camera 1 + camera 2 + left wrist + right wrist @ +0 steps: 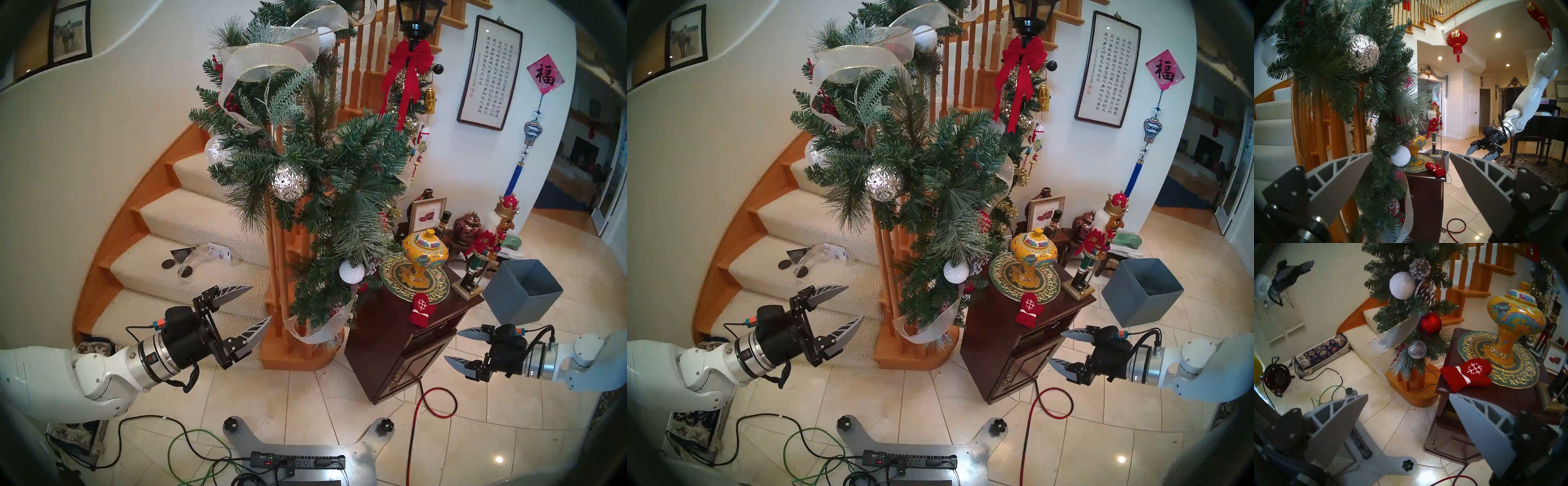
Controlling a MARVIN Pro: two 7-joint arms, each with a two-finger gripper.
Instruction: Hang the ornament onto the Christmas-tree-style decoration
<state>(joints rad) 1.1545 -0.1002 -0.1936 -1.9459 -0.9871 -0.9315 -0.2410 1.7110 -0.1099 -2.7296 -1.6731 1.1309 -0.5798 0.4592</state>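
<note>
Both my left pincer (260, 303) and right pincer (452, 345) gape wide, empty, while the soft red mitten (419, 310) lies on the glossy dark cabinet (383, 342), beside the bushy garland (325, 190) hiding the banister.

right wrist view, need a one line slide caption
Open right claw short of the small red fabric mitten lying on the dark wooden cabinet, beside the bushy green pine garland.

- Our left gripper (261, 302): fingers spread wide, empty, arm reaching forward and up from the lower left.
- Our right gripper (453, 344): fingers apart, empty, wrist tilted downward, pointing toward our left.
</note>
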